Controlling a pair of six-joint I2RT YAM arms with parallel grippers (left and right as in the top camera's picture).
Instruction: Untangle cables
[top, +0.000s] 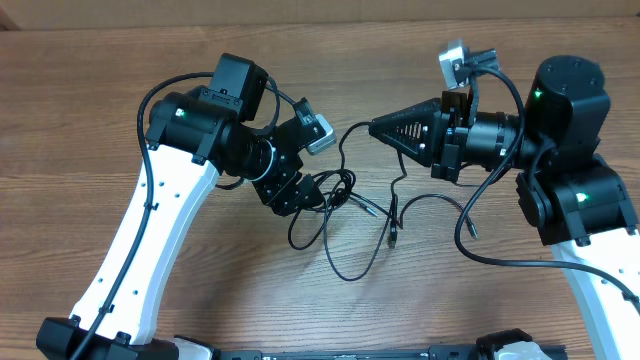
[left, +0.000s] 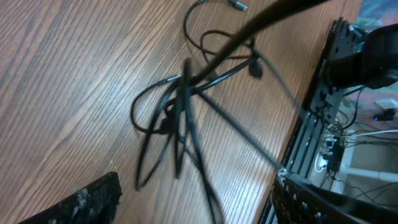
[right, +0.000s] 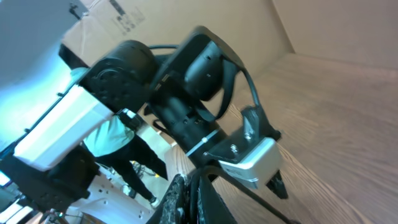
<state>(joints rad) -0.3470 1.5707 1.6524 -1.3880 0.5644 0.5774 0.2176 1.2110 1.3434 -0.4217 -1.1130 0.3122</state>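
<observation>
Thin black cables (top: 335, 195) lie tangled on the wooden table, with loose strands and small plug ends (top: 392, 238) trailing to the right. My left gripper (top: 300, 195) is open at the tangle's left edge. In the left wrist view its fingers (left: 196, 186) stand wide apart and the cable loops (left: 180, 106) lie just ahead of them. My right gripper (top: 375, 128) is shut on one cable strand and holds it above the table. In the right wrist view the fingers (right: 186, 183) are pinched on that strand (right: 249, 186).
The table (top: 90, 120) is brown wood. Both white arm bases stand at the front corners. The table's front edge and a black frame (left: 323, 93) show in the left wrist view. The left arm (right: 155, 81) shows in the right wrist view.
</observation>
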